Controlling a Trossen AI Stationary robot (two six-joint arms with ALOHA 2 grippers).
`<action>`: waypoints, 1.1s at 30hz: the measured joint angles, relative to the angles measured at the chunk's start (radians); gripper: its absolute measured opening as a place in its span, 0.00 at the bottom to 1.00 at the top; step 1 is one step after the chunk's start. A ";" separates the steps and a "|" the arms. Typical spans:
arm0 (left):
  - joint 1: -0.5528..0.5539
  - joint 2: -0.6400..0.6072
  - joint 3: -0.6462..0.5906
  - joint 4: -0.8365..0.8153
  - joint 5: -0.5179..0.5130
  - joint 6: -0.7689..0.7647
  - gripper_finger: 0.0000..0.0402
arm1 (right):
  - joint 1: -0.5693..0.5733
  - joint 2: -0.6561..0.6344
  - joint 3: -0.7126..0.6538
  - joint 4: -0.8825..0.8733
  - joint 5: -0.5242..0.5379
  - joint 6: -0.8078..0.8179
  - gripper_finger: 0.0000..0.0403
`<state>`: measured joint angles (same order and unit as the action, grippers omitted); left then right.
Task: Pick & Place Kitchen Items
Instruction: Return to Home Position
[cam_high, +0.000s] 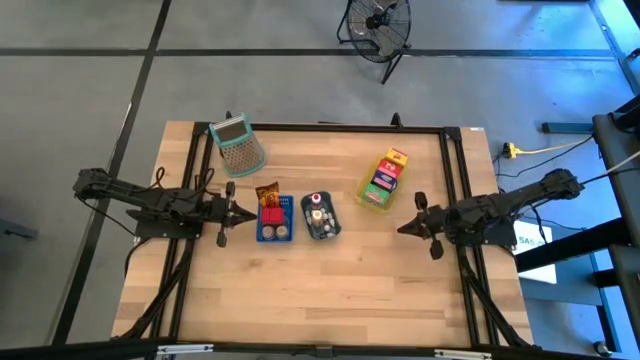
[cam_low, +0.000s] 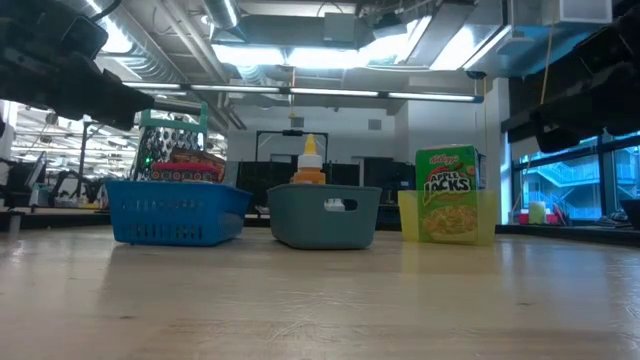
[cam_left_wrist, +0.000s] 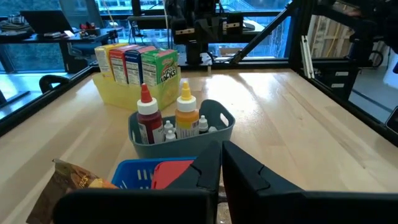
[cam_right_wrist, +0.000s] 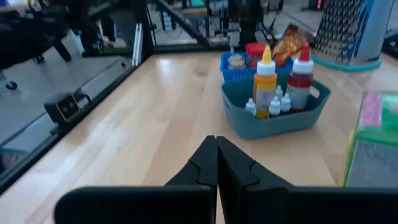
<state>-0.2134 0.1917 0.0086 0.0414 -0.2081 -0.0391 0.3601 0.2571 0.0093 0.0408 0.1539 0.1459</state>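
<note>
High view shows a pale wooden table (cam_high: 330, 290) with a black frame, standing on a grey floor (cam_high: 80, 90) crossed by dark lines; a fan (cam_high: 378, 25) lies beyond the table's far edge and a yellow cable beyond its right edge.

The left claw (cam_high: 250, 213) hangs above its side of the table, fingers pressed together on nothing. Just ahead of its tips sits a blue tray (cam_high: 262, 236) holding a brown packet (cam_left_wrist: 68, 183), a red tin (cam_left_wrist: 171, 174) and two small jars (cam_right_wrist: 236, 61). A metal grater (cam_high: 238, 145) stands off to one side of this claw, toward the far edge.

The right claw (cam_high: 400, 229) faces it from the opposite side, also closed tight and empty. Between the two claws is a grey-blue tray (cam_high: 334, 227) with a red bottle (cam_left_wrist: 147, 118), a yellow bottle (cam_left_wrist: 185, 112) and small white bottles (cam_left_wrist: 168, 132). Near the right claw, toward the far edge, a yellow tray (cam_high: 366, 200) holds upright cartons (cam_left_wrist: 137, 62).

Behind the table, the low view shows ceiling lamps (cam_low: 300, 55) and windows (cam_low: 560, 180).
</note>
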 joint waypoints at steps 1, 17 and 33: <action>0.000 0.000 0.000 0.000 0.000 0.000 0.02 | 0.001 -0.014 0.000 0.000 0.000 0.000 0.00; 0.000 0.000 0.000 0.000 0.000 0.000 0.02 | 0.001 -0.171 0.001 0.000 0.000 0.000 0.00; 0.000 0.000 0.000 0.000 0.000 0.000 0.03 | 0.000 -0.258 0.002 0.023 0.002 0.000 0.00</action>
<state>-0.2134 0.1917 0.0090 0.0414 -0.2081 -0.0391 0.3599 -0.0010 0.0113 0.0641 0.1562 0.1455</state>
